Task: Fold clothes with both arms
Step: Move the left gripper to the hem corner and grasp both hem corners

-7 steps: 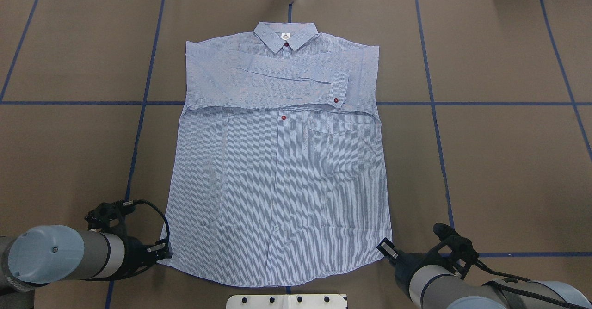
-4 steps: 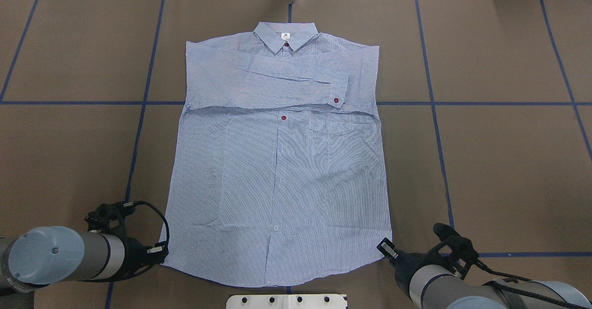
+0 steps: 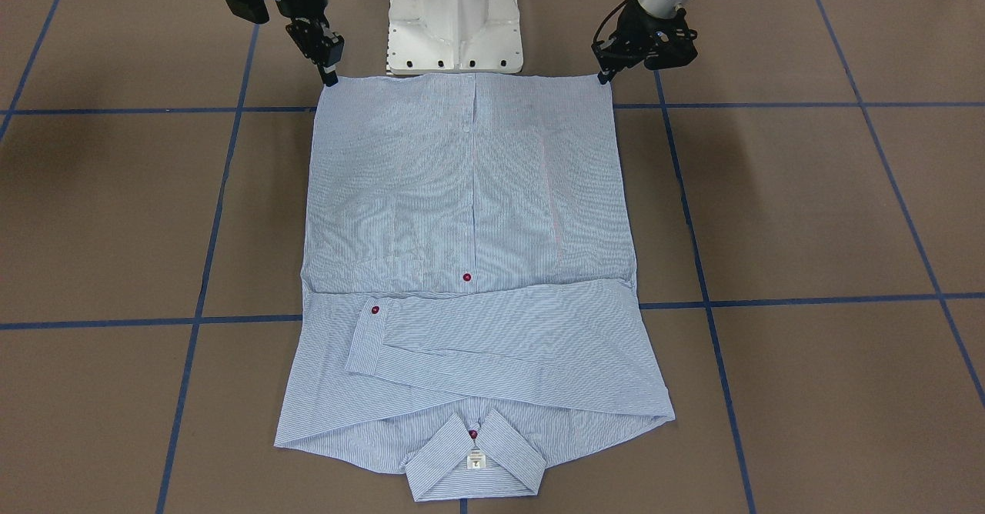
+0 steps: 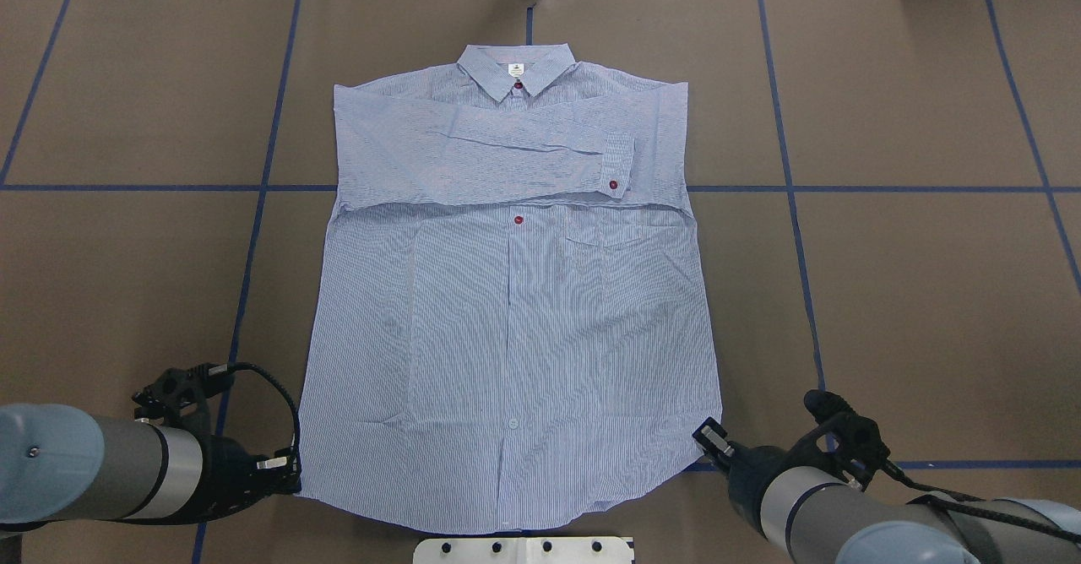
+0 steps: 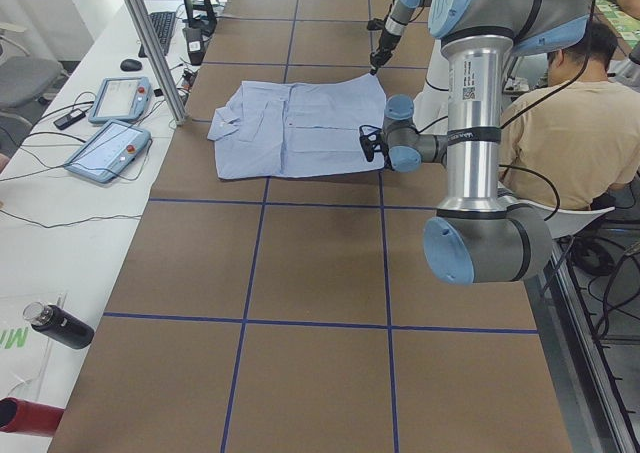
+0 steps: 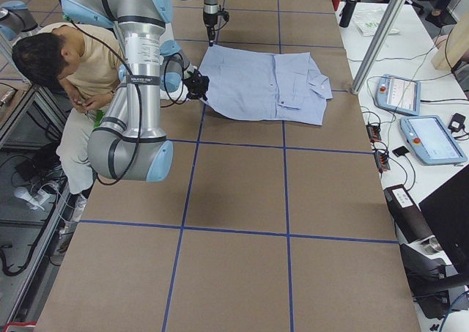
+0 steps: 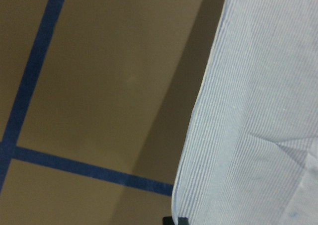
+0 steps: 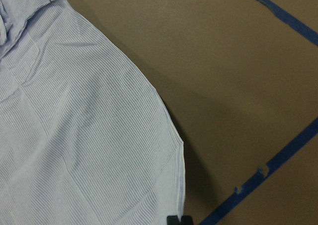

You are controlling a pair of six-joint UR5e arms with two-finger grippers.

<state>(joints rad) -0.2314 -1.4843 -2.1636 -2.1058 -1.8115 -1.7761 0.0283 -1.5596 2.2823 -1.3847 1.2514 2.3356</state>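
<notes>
From overhead I see the shirt (image 4: 507, 319) lying flat in the middle of the table (image 4: 929, 294), with its collar (image 4: 517, 70) toward the top of the frame. The sleeves (image 4: 540, 154) are crossed over the chest just below the collar. The left gripper (image 4: 290, 467) meets the hem's lower left corner and the right gripper (image 4: 708, 437) the lower right corner. The robot's base (image 4: 524, 550) sits at the bottom edge, just below the hem.

Both arms are tugging now! The left gripper (image 4: 285, 466) slips back toward the worktop's (image 4: 127, 252) near left corner, and the right gripper (image 4: 708, 437) edges out to the right. The shirt (image 4: 507, 336) comes along: its hem (image 4: 507, 528) creeps toward the near edge, and the collar (image 4: 516, 70) follows slightly.
</notes>
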